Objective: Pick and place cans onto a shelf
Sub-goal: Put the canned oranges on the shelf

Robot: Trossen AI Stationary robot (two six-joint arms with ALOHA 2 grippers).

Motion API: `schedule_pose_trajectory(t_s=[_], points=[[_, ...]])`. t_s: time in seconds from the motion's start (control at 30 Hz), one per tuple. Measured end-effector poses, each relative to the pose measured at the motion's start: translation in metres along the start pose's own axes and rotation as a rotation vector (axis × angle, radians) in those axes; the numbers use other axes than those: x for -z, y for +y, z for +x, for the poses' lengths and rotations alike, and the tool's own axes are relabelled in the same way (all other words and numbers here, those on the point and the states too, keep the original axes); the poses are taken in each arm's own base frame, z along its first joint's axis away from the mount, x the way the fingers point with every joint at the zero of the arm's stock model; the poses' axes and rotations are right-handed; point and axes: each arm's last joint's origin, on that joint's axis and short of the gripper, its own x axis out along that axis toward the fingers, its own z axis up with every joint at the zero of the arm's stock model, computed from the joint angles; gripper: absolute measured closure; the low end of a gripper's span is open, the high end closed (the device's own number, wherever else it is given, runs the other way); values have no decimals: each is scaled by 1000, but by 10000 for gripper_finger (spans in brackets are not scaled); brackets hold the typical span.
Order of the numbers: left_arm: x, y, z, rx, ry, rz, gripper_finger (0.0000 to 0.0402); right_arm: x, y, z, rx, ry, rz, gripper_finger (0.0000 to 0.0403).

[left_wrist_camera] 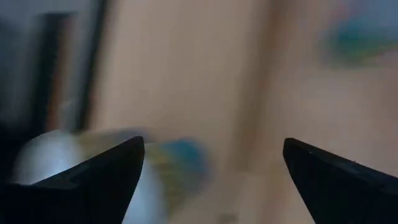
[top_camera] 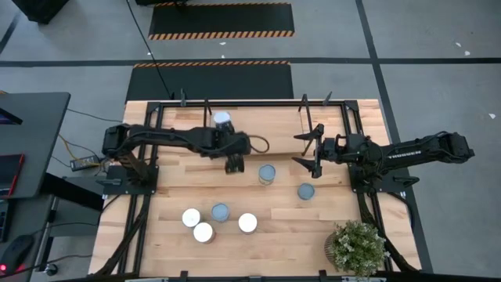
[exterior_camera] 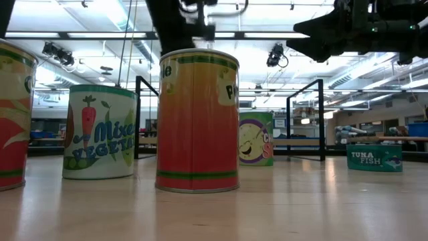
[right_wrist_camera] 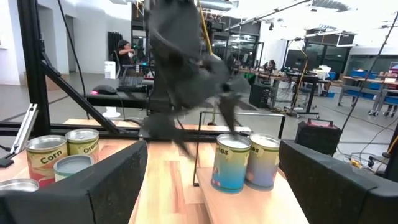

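- Tabletop (top_camera: 297,235): one, carrying everything below.
- Shelf (right_wrist_camera: 249,202): one, at the far edge. Little room inside the thin rod frame, so a can brought in low or off-line could hit a rod or knock one already there.
- Arms: two.
- Left gripper (top_camera: 233,165): over the tabletop just in front of the shelf, jaws apart, nothing held. Moving fast by the look of the wrist view, so could swipe the nearest can on the way down.
- Right gripper (top_camera: 308,151): mid-table on its own side, jaws wide apart and empty. Near the left arm, so a clash is possible if both go for the middle cans.
- Plant (top_camera: 356,247): one, near right corner, clear of the work.
- Cans (top_camera: 267,174): seven counted from above. Six on the tabletop: two mid-table, four clustered nearer the front.
- White-topped can (top_camera: 223,119): one on the shelf. Right wrist view shows two side by side there, so likely one more hidden under the left arm.
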Motion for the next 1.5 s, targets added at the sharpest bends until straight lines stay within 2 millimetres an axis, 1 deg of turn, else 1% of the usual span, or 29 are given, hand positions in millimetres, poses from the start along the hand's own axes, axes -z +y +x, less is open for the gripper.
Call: schedule_pose_trajectory(t_s=[0.03, 0.1, 0.2, 0.37, 0.47, 0.57, 0.7, 0.8, 0.9, 1.0, 1.1, 1.23, 1.43, 1.5], points=[[-2, -5, -5, 90, -33, 0, 13, 1, 0, 0, -2, 12, -1, 31], [-2, -17, -12, 234, -43, -7, 13, 5, 2, 2, -11, 41, -4, 31], [1, -31, -18, 361, -6, -57, 13, 10, 4, 6, -26, 84, -19, 31], [13, -54, -30, 395, 90, -88, 13, 11, 7, 24, -33, 135, -42, 31], [23, -61, -47, 405, 141, -114, 13, 13, 7, 35, -35, 167, -48, 31], [32, -63, -66, 438, 185, -200, 13, 16, 9, 45, -40, 196, -54, 31], [44, -70, -88, 485, 256, -325, 13, 20, 11, 54, -49, 226, -56, 31], [59, -82, -103, 475, 359, -368, 13, 21, 13, 57, -59, 237, -67, 31], [78, -94, -114, 402, 476, -364, 13, 20, 14, 58, -65, 230, -76, 31], [98, -106, -118, 324, 566, -363, 13, 17, 15, 58, -68, 219, -75, 31], [116, -120, -120, 307, 648, -371, 13, 17, 15, 57, -70, 218, -74, 31], [131, -128, -135, 292, 671, -400, 13, 17, 16, 57, -74, 214, -71, 31], [156, -125, -159, 151, 634, -427, 13, 16, 16, 57, -74, 213, -67, 31], [164, -126, -161, 135, 600, -455, 13, 16, 16, 57, -73, 211, -67, 31]])
